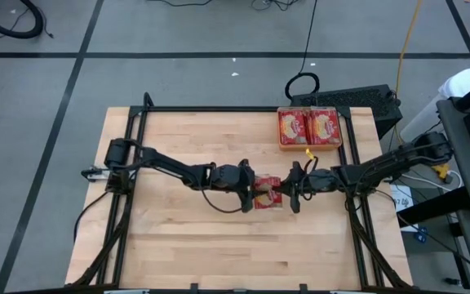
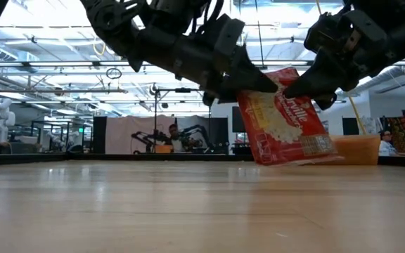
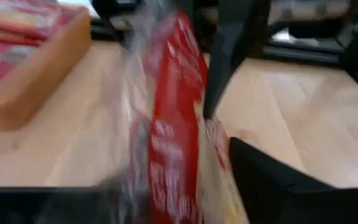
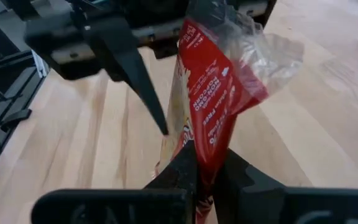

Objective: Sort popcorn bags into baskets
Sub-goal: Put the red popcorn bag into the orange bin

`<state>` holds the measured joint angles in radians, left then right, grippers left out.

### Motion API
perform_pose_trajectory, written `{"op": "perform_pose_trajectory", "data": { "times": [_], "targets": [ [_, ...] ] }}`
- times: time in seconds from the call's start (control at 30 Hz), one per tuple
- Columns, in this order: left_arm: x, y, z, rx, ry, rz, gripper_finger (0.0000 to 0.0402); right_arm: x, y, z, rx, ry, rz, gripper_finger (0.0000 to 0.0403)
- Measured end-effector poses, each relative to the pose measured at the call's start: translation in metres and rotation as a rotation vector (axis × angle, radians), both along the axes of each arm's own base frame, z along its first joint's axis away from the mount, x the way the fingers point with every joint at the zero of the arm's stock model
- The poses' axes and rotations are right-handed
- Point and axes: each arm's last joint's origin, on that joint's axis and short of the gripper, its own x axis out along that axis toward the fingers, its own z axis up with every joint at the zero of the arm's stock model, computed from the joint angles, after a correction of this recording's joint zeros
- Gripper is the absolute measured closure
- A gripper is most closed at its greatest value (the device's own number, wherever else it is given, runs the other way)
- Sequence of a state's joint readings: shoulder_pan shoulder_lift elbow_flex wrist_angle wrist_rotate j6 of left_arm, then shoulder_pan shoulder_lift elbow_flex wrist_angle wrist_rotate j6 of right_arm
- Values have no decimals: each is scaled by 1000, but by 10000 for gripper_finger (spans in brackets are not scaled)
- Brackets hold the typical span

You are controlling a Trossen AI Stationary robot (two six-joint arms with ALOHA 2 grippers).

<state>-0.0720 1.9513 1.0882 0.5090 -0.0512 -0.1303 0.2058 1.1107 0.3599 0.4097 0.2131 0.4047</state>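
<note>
Popcorn bags (image 1: 308,126), two of them, already lie in the orange basket (image 1: 309,148). Over mid-table, the right gripper (image 1: 286,193) pinches a third bag (image 2: 283,116) tight; the left gripper's (image 1: 252,194) fingers look spread beside it.

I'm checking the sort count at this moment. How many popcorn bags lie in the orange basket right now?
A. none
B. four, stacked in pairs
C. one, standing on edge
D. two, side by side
D: the high view shows two popcorn bags lying side by side in the orange basket, while a third bag is held at mid-table between the left gripper and right gripper.
</note>
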Motion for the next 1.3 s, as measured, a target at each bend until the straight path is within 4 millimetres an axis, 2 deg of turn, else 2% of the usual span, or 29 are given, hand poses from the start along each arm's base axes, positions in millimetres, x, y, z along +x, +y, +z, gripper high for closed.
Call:
{"op": "perform_pose_trajectory", "data": {
  "times": [0.13,0.2,0.33,0.43,0.53,0.6,0.67,0.73,0.87,1.03,1.3],
  "targets": [
    [0,4,2,0,4,-43,350,0,0,2,2,-16,5,385],
    [-2,10,6,-18,8,-66,381,0,0,4,-2,-33,3,375],
    [-7,22,15,-20,3,-120,370,-2,0,9,-21,-53,17,334],
    [-10,35,22,-17,-16,-151,379,-6,0,10,-39,-55,27,298],
    [-17,51,19,-44,-9,-155,384,-13,-2,2,-39,-44,15,268],
    [-31,60,14,-80,7,-126,383,-18,-3,-8,-21,-38,-11,254],
    [-38,65,14,-97,-69,-95,379,-25,-5,-17,-8,-59,-35,243],
    [-50,70,12,-119,-127,-65,377,-30,-7,-26,-3,-77,-44,238],
    [-63,75,12,-135,-284,-35,382,-36,-9,-32,-15,-142,-48,234],
    [-65,75,17,-120,-362,-28,376,-32,-13,-26,-83,-211,-126,234],
    [-65,72,21,-116,-405,-40,378,-25,-13,-17,-126,-345,-128,234]
  ]
}}
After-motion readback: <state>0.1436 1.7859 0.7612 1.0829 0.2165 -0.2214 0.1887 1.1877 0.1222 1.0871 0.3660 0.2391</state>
